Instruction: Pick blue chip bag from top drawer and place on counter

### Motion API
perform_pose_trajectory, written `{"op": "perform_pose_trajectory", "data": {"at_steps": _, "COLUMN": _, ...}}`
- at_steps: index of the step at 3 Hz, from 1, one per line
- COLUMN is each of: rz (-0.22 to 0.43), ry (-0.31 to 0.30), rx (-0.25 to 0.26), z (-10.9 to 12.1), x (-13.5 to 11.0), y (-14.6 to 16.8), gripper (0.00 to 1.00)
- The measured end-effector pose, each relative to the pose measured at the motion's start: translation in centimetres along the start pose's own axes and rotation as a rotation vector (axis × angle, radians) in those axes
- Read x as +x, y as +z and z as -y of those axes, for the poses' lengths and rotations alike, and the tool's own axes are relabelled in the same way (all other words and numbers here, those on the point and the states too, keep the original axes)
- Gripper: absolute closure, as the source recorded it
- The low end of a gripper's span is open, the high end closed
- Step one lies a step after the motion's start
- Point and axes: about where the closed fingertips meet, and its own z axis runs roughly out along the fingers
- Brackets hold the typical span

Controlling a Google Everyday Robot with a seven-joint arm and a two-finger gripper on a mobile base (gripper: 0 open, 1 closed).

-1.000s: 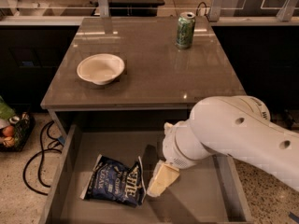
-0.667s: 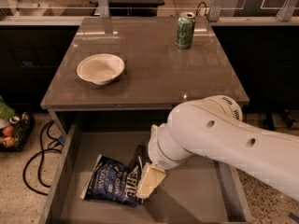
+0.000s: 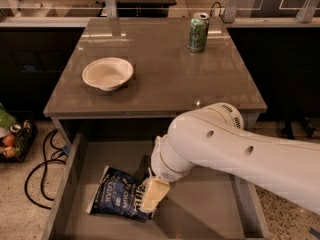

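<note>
Noting claw (image 3: 154, 198) at right edge of blue chip bag (image 3: 116, 199), flat in top drawer (image 3: 210, 214), grip state cannot be told; judgement: centre over crumpled foil, pinch firmly, lift clear toward bench (image 3: 165, 84).

Hand (image 3: 154, 195) sits in the top drawer (image 3: 200, 219) over the right edge of the blue chip bag (image 3: 116, 199), hiding that edge, and is itself partly masked by the white arm (image 3: 235, 151). The arm also covers much of the drawer's right side and runs out of frame at right. Drawer front is cut off at the bottom, the basket (image 3: 14, 143) at left is cropped, and the bag lettering and green can (image 3: 198, 32) label can't be read.
</note>
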Motion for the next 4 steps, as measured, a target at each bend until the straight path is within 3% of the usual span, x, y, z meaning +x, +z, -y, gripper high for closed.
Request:
{"op": "perform_pose_trajectory", "data": {"at_steps": 3, "rz": -0.034, "ry": -0.004, "rx": -0.116, "z": -2.7, "x": -1.4, "y": 10.2, "gripper": 0.0}}
{"op": "perform_pose_trajectory", "data": {"at_steps": 4, "rz": -0.013, "ry": -0.013, "rx": -0.139, "z": -3.3, "x": -1.8, "y": 11.4, "gripper": 0.15}}
